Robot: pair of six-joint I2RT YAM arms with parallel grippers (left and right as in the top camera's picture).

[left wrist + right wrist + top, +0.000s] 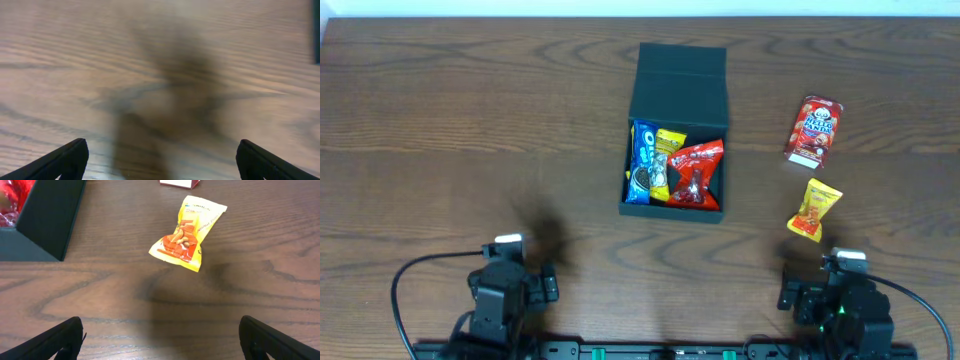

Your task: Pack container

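The dark green container (680, 80) sits at the table's middle with its flap lid open to the far side. Inside lie a blue packet (644, 160), a yellow packet (665, 150) and a red packet (695, 172). A red snack box (813, 130) and a yellow-orange packet (815, 209) lie on the table to its right. The yellow-orange packet (187, 232) and the container's corner (47, 220) show in the right wrist view. My left gripper (160, 160) is open and empty over bare wood. My right gripper (160, 340) is open and empty, short of the yellow-orange packet.
The wooden table (470, 130) spreads around the container. Both arm bases sit at the near edge, left (505, 290) and right (840, 300), with cables trailing beside them.
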